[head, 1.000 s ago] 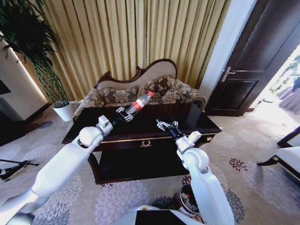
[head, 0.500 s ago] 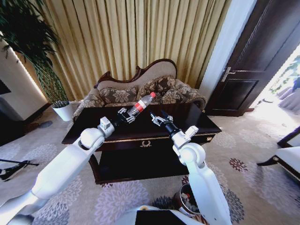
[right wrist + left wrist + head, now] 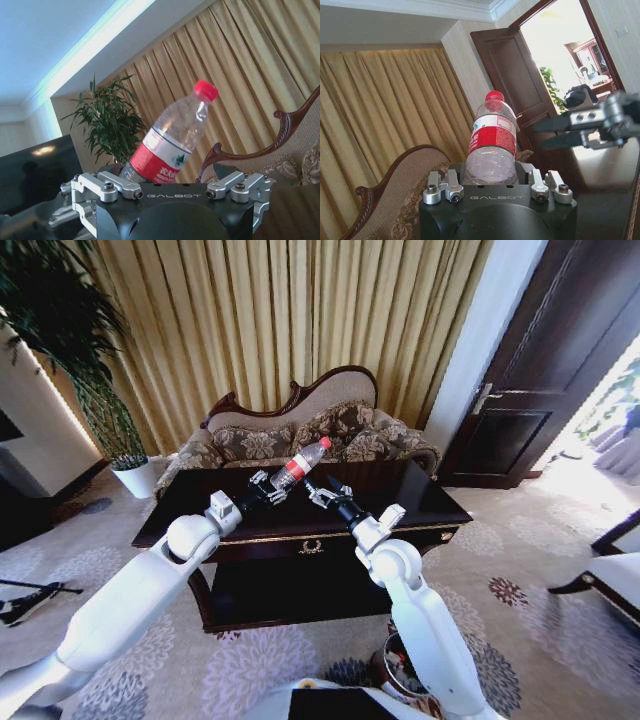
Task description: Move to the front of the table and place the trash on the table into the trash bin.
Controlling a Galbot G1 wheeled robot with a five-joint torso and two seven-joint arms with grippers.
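Right gripper point(image 3: 322, 494) has swung in across the table point(image 3: 420, 502) toward the bottle point(image 3: 299, 461), now just beside it, jaws spread and empty. Left gripper point(image 3: 268, 486) sits clamped on the bottle's base, holding it above the tabletop. Bottle's long axis runs up and away from the left jaws, red cap leading; its body lies just ahead of the right jaws.
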